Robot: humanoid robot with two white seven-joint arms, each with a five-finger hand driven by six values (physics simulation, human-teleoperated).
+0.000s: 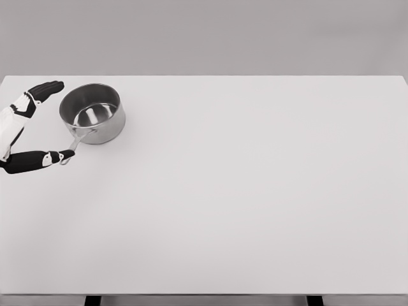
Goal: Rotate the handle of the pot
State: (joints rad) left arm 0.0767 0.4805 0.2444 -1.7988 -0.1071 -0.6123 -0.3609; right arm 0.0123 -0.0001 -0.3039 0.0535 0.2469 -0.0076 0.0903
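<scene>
Pot (93, 113) upright on table (242, 191) | left hand (29, 127) fingers spread, fingertip touching handle (72, 146) end

A shiny steel pot (93, 113) sits upright near the far left corner of the white table (242, 204), its thin handle (75, 143) angled toward the near left, where the left hand (29, 131) reaches in with one dark fingertip (65, 155) touching the handle's end and another finger spread to the left of the pot's rim.
</scene>
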